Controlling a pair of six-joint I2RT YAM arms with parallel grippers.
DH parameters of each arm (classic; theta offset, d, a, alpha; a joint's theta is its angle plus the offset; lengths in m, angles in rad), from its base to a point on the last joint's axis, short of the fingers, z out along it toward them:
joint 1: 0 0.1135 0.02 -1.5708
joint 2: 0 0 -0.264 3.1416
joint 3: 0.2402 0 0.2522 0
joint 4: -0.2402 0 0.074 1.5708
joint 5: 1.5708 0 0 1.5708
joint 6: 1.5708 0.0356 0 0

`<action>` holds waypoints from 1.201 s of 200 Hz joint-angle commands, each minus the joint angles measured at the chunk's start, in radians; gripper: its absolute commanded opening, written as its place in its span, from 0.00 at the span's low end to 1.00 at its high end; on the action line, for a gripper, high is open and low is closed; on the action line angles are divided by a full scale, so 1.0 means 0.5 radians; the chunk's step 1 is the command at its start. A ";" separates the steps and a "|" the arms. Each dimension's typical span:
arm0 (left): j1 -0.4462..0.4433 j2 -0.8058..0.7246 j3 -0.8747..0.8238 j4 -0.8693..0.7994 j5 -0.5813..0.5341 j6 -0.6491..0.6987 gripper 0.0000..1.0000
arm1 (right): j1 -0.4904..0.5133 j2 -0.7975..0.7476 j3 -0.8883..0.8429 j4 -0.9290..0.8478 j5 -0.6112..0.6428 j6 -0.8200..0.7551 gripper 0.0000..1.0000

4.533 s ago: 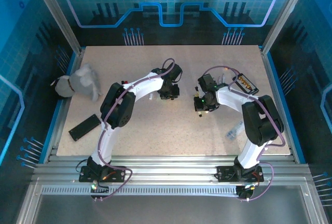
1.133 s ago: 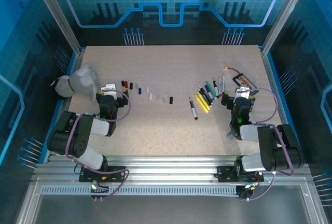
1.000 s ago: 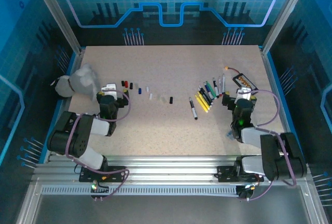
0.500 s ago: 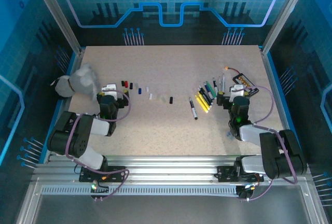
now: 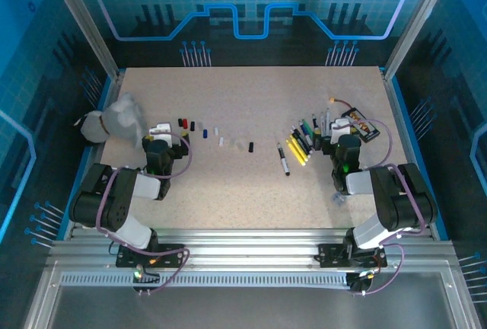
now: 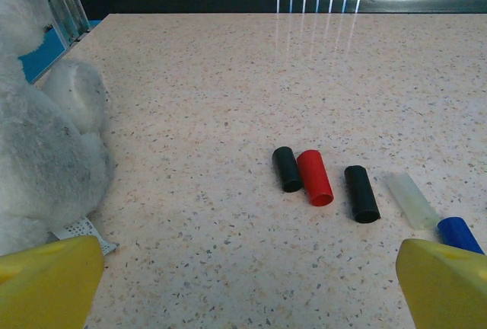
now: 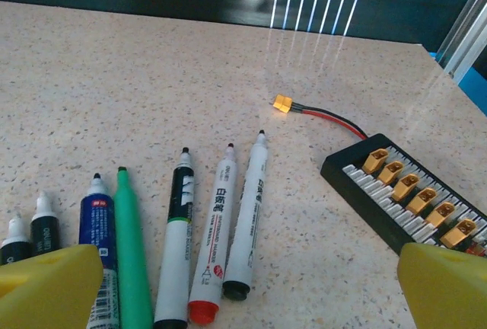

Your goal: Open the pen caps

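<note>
Several loose pen caps lie in a row on the table; the left wrist view shows a black cap (image 6: pixel 287 168), a red cap (image 6: pixel 314 177), another black cap (image 6: pixel 361 193), a whitish cap (image 6: pixel 412 200) and a blue cap (image 6: pixel 459 233). My left gripper (image 6: pixel 247 292) is open just short of them, nothing between its yellow fingertips (image 6: pixel 47 283). From above the row of caps (image 5: pixel 205 132) runs right from my left gripper (image 5: pixel 159 132). Uncapped pens (image 7: pixel 215 230) lie side by side before my open right gripper (image 7: pixel 247 292), also seen at the right (image 5: pixel 342 129). One pen (image 5: pixel 283 159) lies apart.
A grey plush toy (image 5: pixel 114 119) sits at the left edge, close to the left gripper and large in its view (image 6: pixel 42 161). A flat black device with orange connectors (image 7: pixel 403 192) and a red wire lies right of the pens. A clear object (image 5: pixel 342 192) lies by the right arm.
Both arms have moved apart from the table's middle toward the left and right sides. In the last second the right gripper shifted slightly left toward the pens; the left arm stayed still.
</note>
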 commanded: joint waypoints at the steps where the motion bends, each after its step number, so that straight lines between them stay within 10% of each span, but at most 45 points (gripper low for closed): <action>1: 0.020 0.001 0.041 0.017 0.033 -0.026 0.99 | 0.052 -0.011 -0.010 0.025 0.018 -0.024 1.00; 240: 0.020 0.000 0.042 0.015 0.033 -0.026 0.99 | -0.083 -0.026 0.067 -0.155 -0.452 -0.024 1.00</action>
